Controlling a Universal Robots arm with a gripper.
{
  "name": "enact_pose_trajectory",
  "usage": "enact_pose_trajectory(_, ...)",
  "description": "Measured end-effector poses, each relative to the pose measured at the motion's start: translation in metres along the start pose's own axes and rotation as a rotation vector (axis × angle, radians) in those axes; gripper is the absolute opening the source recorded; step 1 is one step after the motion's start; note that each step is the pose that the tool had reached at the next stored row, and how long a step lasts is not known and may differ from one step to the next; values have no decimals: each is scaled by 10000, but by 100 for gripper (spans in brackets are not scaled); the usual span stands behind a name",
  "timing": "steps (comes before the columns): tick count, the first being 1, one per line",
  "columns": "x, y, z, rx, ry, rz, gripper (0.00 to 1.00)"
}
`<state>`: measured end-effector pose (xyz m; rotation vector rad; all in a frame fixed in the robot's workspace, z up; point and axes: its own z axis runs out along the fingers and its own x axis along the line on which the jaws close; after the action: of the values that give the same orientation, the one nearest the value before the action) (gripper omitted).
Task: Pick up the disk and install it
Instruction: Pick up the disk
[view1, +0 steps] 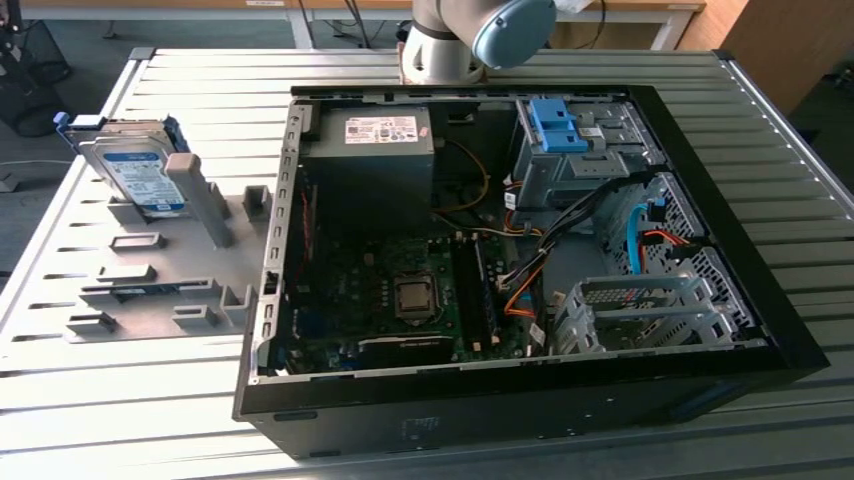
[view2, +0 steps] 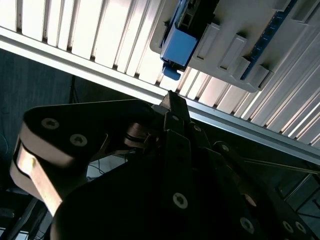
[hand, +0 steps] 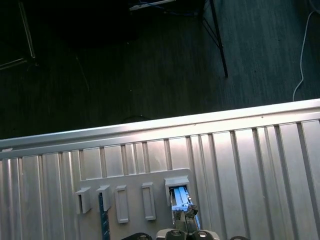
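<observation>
The disk stands upright in the grey rack, presumably exposing an edge for grasping. My gripper aims at the rack; I cannot tell its state.

In the exterior view the arm is cut off by the edge at twelve o'clock, so only its grey-and-blue joint can be seen. At ten o'clock the disk stands in a grey holder whose posts hide its lower edge, and its label is too small to read. In the second wrist view the tool is a dark shape running out of the picture. The blue carrier beyond it, probably the disk's, is cut by the edge.
</observation>
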<state>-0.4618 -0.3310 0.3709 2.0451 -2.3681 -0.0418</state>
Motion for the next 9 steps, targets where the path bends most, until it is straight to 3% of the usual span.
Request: enact_pose_trajectory(9, -2, -12, -1, 0, 0, 0, 11)
